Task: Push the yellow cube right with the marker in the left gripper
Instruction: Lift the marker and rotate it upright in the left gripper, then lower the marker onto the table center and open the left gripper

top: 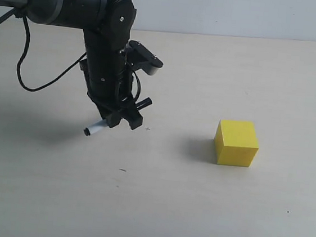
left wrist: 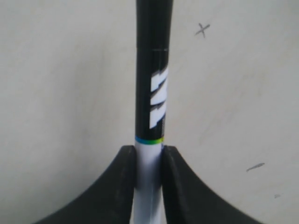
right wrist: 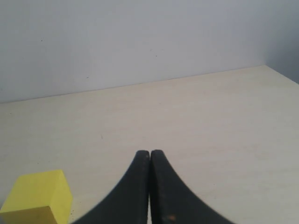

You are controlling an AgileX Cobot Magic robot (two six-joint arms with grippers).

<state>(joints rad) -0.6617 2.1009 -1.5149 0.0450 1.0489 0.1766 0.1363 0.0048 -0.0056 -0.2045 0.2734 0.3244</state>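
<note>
While hanging low at scene left, left gripper (top: 125, 118): claw clamped narrow on the marker (left wrist: 152, 93), at its white barrel.
marker: slanted, white end low-left, black cap toward the right.
yellow cube (top: 236, 142): on the table (top: 154, 208), right of centre — well apart from marker.
right gripper (right wrist: 149, 155): claw tips pressed together, nothing between.

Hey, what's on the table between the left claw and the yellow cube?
Nothing: in the exterior view the table between the left claw, gripping the marker, and the yellow cube is bare, apart from a tiny dark mark near the claw.
</note>
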